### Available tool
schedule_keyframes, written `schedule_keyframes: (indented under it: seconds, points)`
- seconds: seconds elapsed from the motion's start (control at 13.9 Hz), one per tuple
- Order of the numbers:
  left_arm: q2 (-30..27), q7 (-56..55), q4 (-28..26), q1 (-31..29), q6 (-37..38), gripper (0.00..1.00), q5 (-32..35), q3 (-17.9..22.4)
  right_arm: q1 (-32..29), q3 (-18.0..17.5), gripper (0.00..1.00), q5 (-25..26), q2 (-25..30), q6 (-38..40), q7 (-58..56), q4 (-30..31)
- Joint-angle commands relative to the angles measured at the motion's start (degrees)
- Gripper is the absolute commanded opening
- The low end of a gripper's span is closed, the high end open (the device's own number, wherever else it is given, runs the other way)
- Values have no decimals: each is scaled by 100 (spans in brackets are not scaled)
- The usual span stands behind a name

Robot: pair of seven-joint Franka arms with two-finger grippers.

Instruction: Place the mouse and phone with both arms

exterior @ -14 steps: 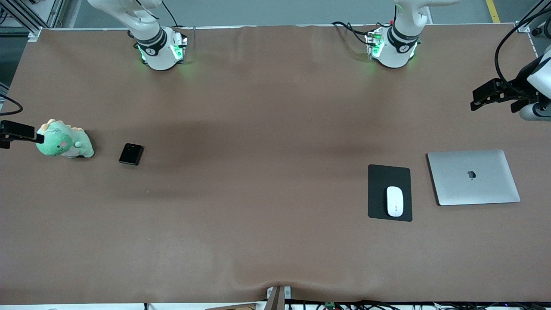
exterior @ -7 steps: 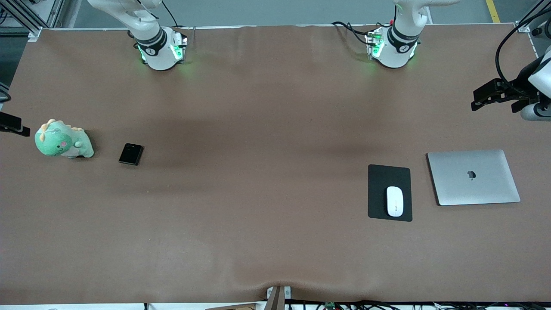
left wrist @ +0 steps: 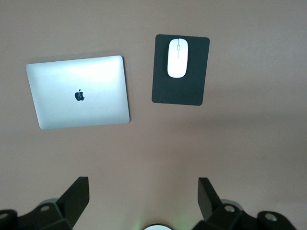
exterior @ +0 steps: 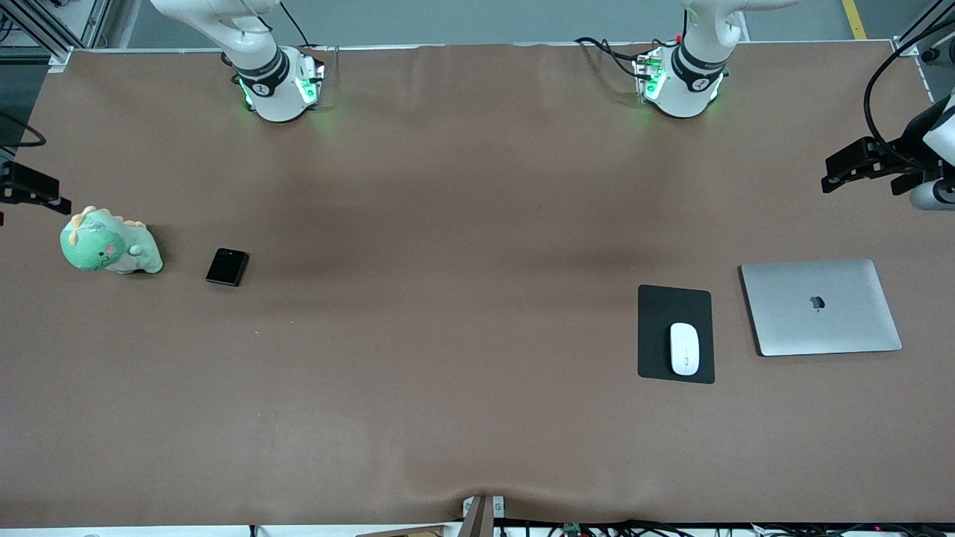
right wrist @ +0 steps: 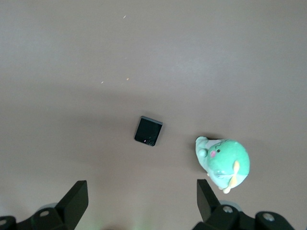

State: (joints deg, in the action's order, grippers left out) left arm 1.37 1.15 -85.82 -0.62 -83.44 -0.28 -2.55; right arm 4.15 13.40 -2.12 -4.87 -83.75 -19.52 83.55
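The white mouse (exterior: 685, 349) lies on a black pad (exterior: 674, 304) toward the left arm's end of the table. It also shows in the left wrist view (left wrist: 178, 51). The black phone (exterior: 227, 267) lies flat on the table toward the right arm's end, and it shows in the right wrist view (right wrist: 148, 131). My left gripper (exterior: 841, 170) is open and empty, high over the table's edge at the left arm's end; its fingers (left wrist: 76, 194) stand wide apart. My right gripper (exterior: 33, 192) is open and empty, high over the table's edge at the right arm's end.
A closed silver laptop (exterior: 821, 306) lies beside the pad, toward the left arm's end. A green dinosaur plush (exterior: 110, 244) sits beside the phone, toward the right arm's end, and shows in the right wrist view (right wrist: 224, 163). Brown cloth covers the table (exterior: 462, 298).
My right gripper has drawn away from the plush toward the robots' bases. My left gripper has stayed almost still over the table's edge. Mouse and phone have not moved.
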Motion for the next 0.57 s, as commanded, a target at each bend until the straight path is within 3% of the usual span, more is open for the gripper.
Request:
schedule_keyframes:
  seconds: [0.0,0.14,0.5]
  points:
    - [65,43,118,-52,12,100,28,-44,-194,-362,100,150,495,-150,-25,592]
    - [65,43,118,-52,12,100,28,-44,-423,-628,100,159,530,-141,-25,592]
    - [73,43,118,-52,12,100,28,-44,-450,-628,100,168,794,-229,-8,961]
